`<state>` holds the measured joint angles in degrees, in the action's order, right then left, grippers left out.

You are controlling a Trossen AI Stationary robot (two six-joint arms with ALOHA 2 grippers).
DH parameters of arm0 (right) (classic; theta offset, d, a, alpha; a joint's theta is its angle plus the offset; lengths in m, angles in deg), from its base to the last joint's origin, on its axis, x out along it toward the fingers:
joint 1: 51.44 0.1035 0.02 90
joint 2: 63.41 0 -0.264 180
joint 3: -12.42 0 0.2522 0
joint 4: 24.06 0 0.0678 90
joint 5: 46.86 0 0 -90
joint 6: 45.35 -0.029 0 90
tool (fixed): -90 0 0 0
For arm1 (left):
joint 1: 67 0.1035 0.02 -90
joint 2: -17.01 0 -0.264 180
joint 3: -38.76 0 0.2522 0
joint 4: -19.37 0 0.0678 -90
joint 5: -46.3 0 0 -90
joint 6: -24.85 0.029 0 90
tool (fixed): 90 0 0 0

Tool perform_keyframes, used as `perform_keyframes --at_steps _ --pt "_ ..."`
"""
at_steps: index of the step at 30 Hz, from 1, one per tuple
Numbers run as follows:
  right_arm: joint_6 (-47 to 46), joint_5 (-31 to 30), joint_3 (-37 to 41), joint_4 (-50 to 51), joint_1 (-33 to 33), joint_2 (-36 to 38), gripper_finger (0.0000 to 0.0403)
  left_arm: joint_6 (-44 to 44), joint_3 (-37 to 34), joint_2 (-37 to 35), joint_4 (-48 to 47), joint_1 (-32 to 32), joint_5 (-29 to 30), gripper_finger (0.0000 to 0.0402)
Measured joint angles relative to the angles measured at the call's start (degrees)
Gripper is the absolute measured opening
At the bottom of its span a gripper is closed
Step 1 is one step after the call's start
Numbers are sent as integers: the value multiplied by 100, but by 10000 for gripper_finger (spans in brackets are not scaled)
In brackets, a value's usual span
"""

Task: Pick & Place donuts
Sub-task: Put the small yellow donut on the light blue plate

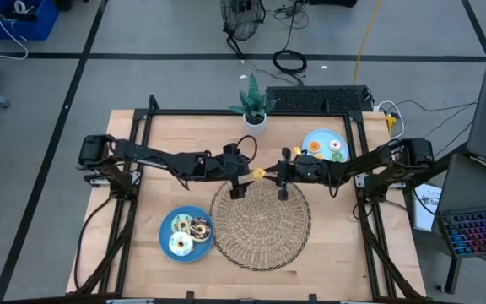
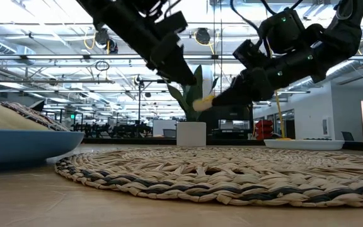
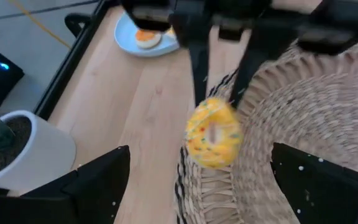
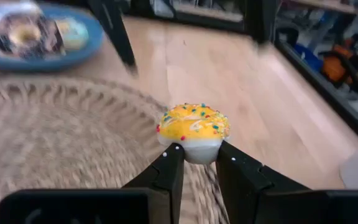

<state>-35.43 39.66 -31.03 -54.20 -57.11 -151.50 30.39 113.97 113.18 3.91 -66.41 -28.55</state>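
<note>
At the near left of the surface (image 1: 125,253), a blue plate (image 1: 169,228) is carrying several donuts (image 1: 189,235), a dark-iced one and a pale one among them, and just to its right the woven mat (image 1: 261,221) is lying flat. Above the mat's far edge the two arms are meeting: the right end effector (image 4: 196,157) is clamping the yellow donut (image 4: 194,132) by its pale underside, its fingers pressing in from both sides, while the left end effector (image 1: 241,177) is standing with its fingers wide apart, holding nothing, just left of that donut. This looks like the middle of a handover, the donut now resting with the right arm alone. The next move probably calls for the left arm to be backing clear while the right carries the donut on to a plate, likely the far right plate (image 1: 317,142), which is already bearing a few donuts, and for the grip to be keeping firm on so small a ring. In the right wrist view the donut is sitting icing-side up, its ring plane roughly level and its hole axis pointing upward; being round, it has no clear long axis. A potted plant (image 1: 254,106) is standing at the far edge.
</note>
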Motion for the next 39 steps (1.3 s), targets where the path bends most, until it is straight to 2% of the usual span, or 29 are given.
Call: perform_keyframes --at_steps 7,16,21,27,32,37,39 --pt "15 -1074 9 1558 3 586 66 -30 0 -660 -475 -146 -2 385" --pt "-691 -2050 9 4557 4 2417 24 -301 0 -923 -1259 -275 -7 378" --pt "-1111 -2807 10 5641 -139 3153 14 -327 0 -923 -1361 -291 -4 385" --pt "-1551 -3207 392 5898 -606 3586 25 -424 0 -921 -1365 -291 -6 378" --pt "-1791 -3550 927 5828 -1307 3705 21 -433 0 -921 -1374 -289 -4 374" --pt "-1725 -3514 1295 5178 -1981 3706 17 -352 0 -921 -1361 -285 36 378" --pt "-1649 -3219 1408 4814 -2219 3704 17 -274 0 -921 -1357 -287 38 377"
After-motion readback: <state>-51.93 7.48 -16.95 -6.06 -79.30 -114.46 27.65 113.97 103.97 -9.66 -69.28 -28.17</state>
